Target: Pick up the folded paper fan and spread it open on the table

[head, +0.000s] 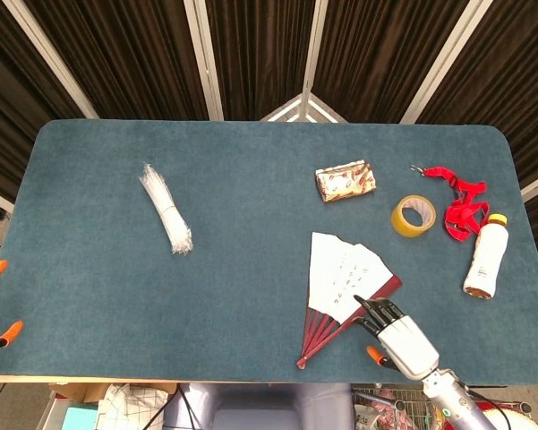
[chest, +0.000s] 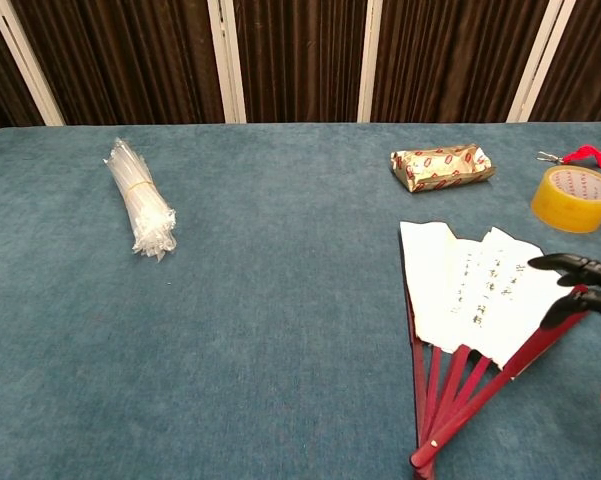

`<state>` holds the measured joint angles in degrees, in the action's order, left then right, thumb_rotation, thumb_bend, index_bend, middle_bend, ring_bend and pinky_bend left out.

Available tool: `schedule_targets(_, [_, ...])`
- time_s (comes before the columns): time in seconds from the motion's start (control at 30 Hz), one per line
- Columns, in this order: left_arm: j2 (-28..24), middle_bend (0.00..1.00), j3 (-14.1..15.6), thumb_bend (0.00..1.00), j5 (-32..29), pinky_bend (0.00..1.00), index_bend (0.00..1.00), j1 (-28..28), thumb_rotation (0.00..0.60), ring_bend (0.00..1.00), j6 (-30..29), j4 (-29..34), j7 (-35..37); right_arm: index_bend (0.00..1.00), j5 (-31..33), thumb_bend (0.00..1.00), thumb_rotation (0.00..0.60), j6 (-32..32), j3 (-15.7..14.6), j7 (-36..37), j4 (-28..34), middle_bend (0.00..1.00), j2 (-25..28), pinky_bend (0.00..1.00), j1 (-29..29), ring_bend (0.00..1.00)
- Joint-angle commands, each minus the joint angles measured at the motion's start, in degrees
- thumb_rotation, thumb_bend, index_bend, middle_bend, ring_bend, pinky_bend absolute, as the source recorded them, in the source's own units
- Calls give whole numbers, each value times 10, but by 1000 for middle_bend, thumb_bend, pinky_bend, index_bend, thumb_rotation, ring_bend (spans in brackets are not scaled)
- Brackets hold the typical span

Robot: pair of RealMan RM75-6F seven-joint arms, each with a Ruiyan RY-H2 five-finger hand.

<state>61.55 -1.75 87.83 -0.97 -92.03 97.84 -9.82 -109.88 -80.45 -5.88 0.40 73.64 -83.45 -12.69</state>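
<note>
The paper fan [head: 343, 276] lies partly spread on the blue table [head: 242, 260], with white leaves, red ribs and its pivot toward the front edge. In the chest view the fan [chest: 475, 290] fills the right foreground. My right hand [head: 396, 330] is at the fan's right side, its dark fingertips [chest: 570, 266] reaching over the outer red rib. The fingertips stand apart, and one lower finger hovers above that rib. Nothing is lifted off the table. My left hand is at the left edge of the head view.
A bundle of clear plastic strips [head: 166, 219] lies at the left. Behind the fan are a wrapped packet [head: 345, 181], a tape roll [head: 414, 216], a red lanyard [head: 461, 202] and a white bottle [head: 484, 257] near the right edge.
</note>
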Motion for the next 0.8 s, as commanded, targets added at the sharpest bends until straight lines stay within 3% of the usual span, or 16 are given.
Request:
schedule_targets(0.03, [0, 0, -1, 255, -1, 72, 118, 0, 600, 0, -1, 0, 0, 345, 5, 345, 600, 2, 2, 3, -17, 66, -27, 196, -4, 177])
schedule_targets(0.8, [3, 0, -3, 255, -9, 72, 118, 3, 600, 0, 6, -2, -7, 361, 36, 345, 600, 8, 8, 17, -109, 66, -116, 196, -18, 177])
